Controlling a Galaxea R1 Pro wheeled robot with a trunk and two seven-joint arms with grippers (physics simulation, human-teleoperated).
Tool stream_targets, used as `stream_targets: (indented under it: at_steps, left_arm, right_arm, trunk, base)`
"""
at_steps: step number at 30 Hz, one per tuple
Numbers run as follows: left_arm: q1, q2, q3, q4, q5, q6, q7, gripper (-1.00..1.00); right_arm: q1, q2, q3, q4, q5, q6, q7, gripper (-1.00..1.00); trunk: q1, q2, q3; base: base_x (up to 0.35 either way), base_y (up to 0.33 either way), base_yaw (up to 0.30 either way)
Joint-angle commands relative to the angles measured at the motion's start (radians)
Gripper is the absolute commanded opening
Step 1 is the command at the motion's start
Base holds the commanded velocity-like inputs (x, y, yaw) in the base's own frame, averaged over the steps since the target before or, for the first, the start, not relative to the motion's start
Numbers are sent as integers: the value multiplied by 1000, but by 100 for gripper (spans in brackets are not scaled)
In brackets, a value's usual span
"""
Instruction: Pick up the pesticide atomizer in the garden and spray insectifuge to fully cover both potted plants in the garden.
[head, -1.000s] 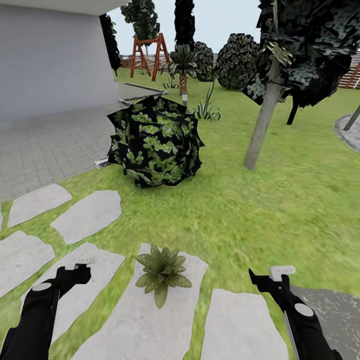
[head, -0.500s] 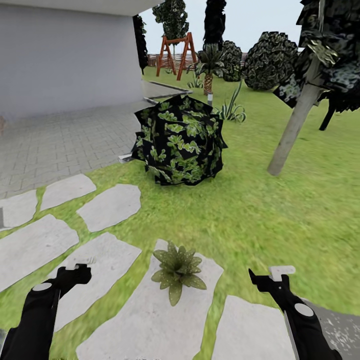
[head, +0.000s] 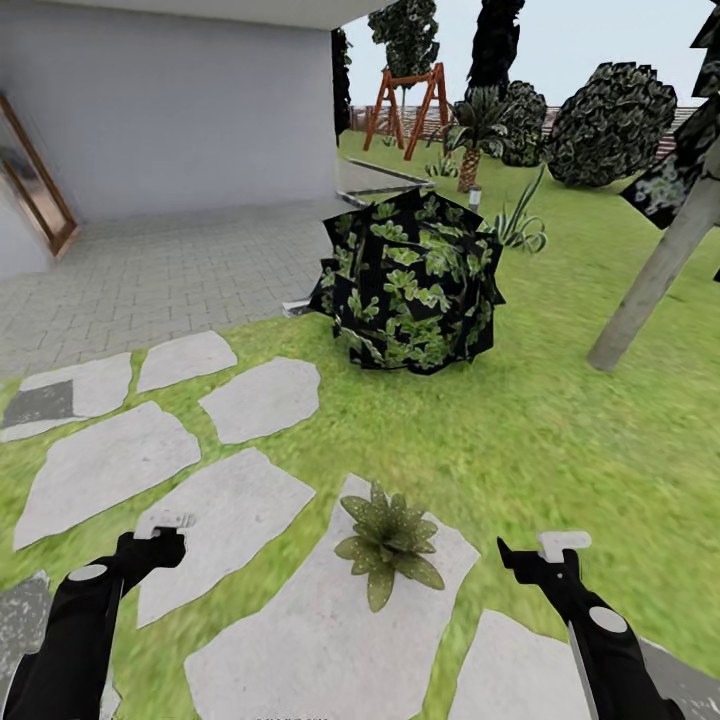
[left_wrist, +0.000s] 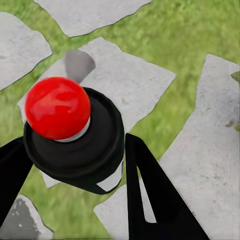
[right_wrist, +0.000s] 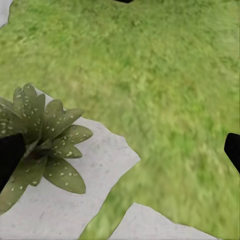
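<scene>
We stand on the garden lawn (head: 560, 440), the largest thing around us, with the grey house wall (head: 170, 110) and the brick patio (head: 170, 280) off to our left. Ahead sits a round dark bush (head: 412, 283), a leaning tree trunk (head: 655, 275) to its right, and a red-brown swing frame (head: 407, 100) far behind. Pale stepping stones (head: 235, 515) run across the grass beneath our arms.

One potted plant (head: 387, 540), a low rosette of speckled olive leaves, sits on a stone between our two arms, near us; its pot is hidden by the leaves. The right wrist view has it close by (right_wrist: 42, 150). We do not see a second plant from here.

Our left end effector (head: 158, 545) is clenched on a black round object with a red ball top (left_wrist: 57, 107); what it is we cannot say. Our right end effector (head: 545, 560) has its fingers spread wide, nothing between them.

The risk, as we judge it, is rolling on over the plant or clipping it with an arm, since it lies so near our path. We could also lose time searching, since the second plant's place is unknown to us.
</scene>
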Motion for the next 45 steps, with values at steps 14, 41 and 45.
stream_targets:
  at_steps: [14,41,45]
  left_arm:
    - [-1,-1,3,-1,-9,2,-7,-100]
    - [-1,-1,-21,-1,-9,2,-6,-100]
    - [-1,-1,-22,-1,-9,2,-7,-100]
  right_arm:
    - [-1,1,-4,-2,8,3,7,100]
    - [-1,1,-4,-2,8,3,6,100]
    - [-1,1,-4,-1,8,4,6,100]
  trunk:
    - [0,-1,-1]
    - [0,-1,-1]
    - [0,-1,-1]
  base:
    - [0,0,295]
    - [0,0,297]
    - [0,0,298]
